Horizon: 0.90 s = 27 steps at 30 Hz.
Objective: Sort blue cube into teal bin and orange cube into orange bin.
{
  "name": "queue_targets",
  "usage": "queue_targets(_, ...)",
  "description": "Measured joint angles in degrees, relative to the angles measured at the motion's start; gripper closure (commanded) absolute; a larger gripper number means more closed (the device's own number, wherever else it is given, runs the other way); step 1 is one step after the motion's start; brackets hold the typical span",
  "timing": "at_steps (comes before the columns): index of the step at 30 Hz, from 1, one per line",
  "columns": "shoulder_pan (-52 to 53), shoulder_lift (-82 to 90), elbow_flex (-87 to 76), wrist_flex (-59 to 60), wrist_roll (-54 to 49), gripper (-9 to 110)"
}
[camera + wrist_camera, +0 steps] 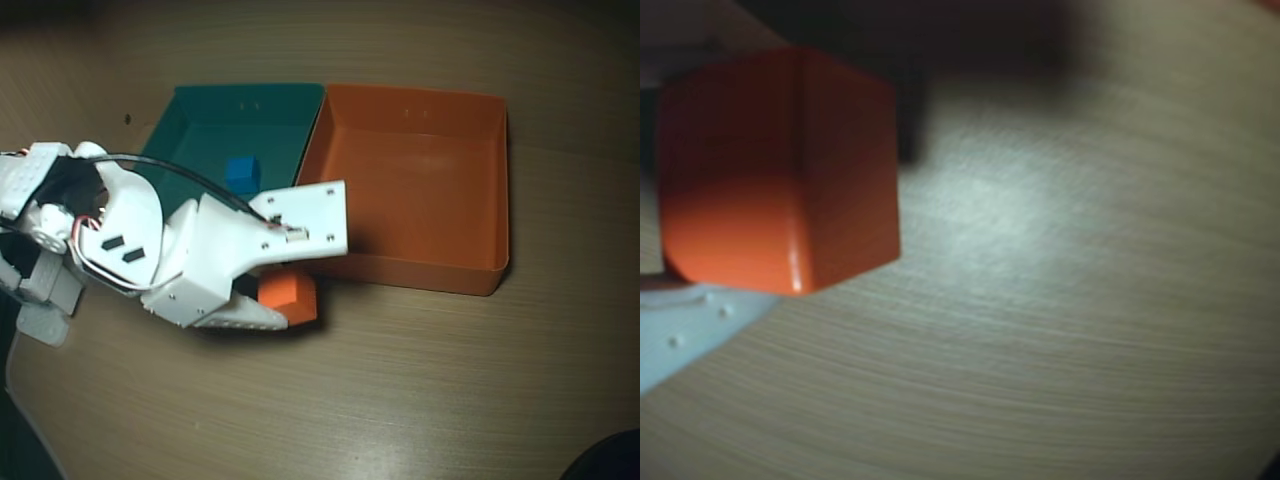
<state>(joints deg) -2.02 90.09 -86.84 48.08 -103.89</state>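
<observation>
From my end, the wrist view is pretty blurry, but the orange cube (780, 170) fills the upper left of it, sitting right up against a pale white finger (685, 335) at about 7 o'clock of it, with something dark behind it at 12 to 1 o'clock. Looks to me like the fingers are clamped on that cube, and not spread any wider than it.

In the overhead view the fingers (285, 295) sit around the orange cube (288, 294) above the wood-grain worktop (420, 390), one white finger below it and the wide white plate above it. The cube is lifted clear off the worktop.

Further out, at roughly 1 o'clock from the cube, is the orange bin (495, 190), just beside the cube's spot. At 11 o'clock is the teal bin (200, 110), its side touching the orange bin, and the blue cube (242, 172) is sitting inside it near the front wall.
</observation>
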Motion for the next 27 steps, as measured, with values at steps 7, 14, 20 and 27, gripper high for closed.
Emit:
queue_targets(7, -8.5, 1.7, 0.9, 0.0, 0.0, 107)
queue_targets(14, -14.2, -10.5, 15.0, 0.0, 0.0, 107)
queue_targets(20, -16.7, -26.6, 29.2, 0.0, 0.0, 107)
queue_targets(27, -18.5, -38.8, 40.6, 0.0, 0.0, 107)
